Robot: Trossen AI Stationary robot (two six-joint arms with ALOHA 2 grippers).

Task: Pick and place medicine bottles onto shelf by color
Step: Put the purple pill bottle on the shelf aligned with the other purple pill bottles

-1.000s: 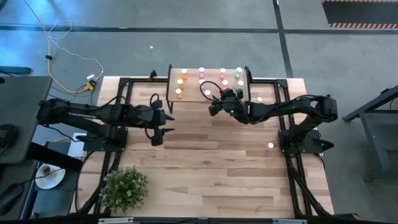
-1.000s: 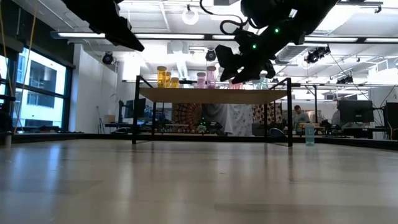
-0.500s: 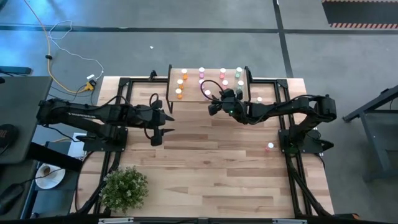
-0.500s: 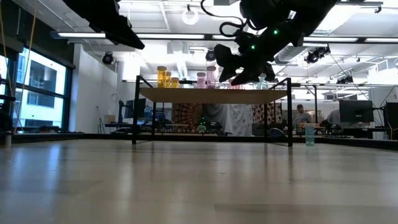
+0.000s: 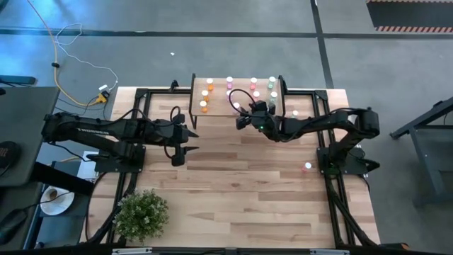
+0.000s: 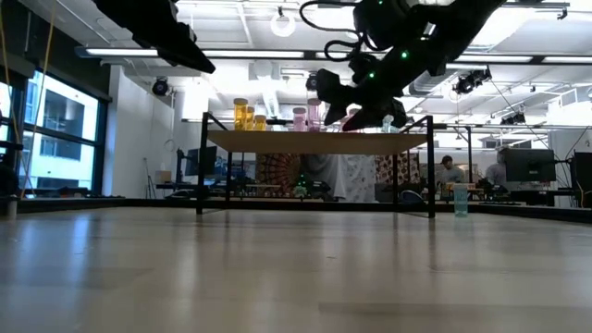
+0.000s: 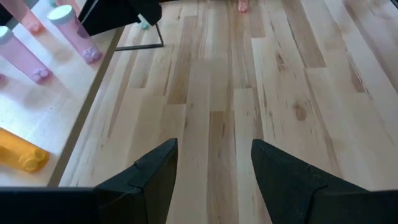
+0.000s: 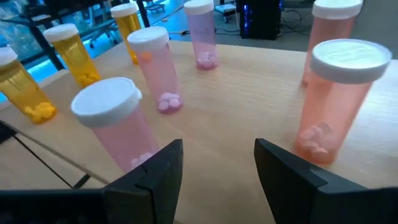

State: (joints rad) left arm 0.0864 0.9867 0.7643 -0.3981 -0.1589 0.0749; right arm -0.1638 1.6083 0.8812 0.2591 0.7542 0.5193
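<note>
Near left on the worktop (image 5: 233,191): a small green plant (image 5: 141,214), well away from both arms. On the floor far left: a yellow cable (image 5: 62,67). Far behind in the low view: people at desks (image 6: 450,170).

On the worktop at the right: one pink bottle (image 5: 307,167) by the right arm's base, and one more bottle (image 5: 295,112) just right of the shelf (image 5: 219,99). In the low view, a pale green bottle (image 6: 461,200) down on the worktop at the right.

Left jaws: spread wide, holding nothing, up over bare wood just left of the shelf. Nothing between them but planks.

Right jaws: spread wide too, holding nothing, up over the near part of the shelf. Right in front of them: a pink bottle (image 8: 118,127) on one side and a red one (image 8: 339,99) on the other, with bare shelf between.

Compared with a second ago: right arm a little more to the left and farther in over the shelf, and a bit lower in the low view. Left arm in the same spot. Bottles all in the same places.

Medicine bottles (image 5: 229,81) on the shelf: small, round, upright, with white caps and little pills at the bottom. Lined up in rows by color: orange (image 5: 204,106) at the left, then pink, then red (image 5: 253,83), then pale green (image 5: 272,82) at the right. Shelf: light wood on thin black legs, at the far middle of the worktop.
</note>
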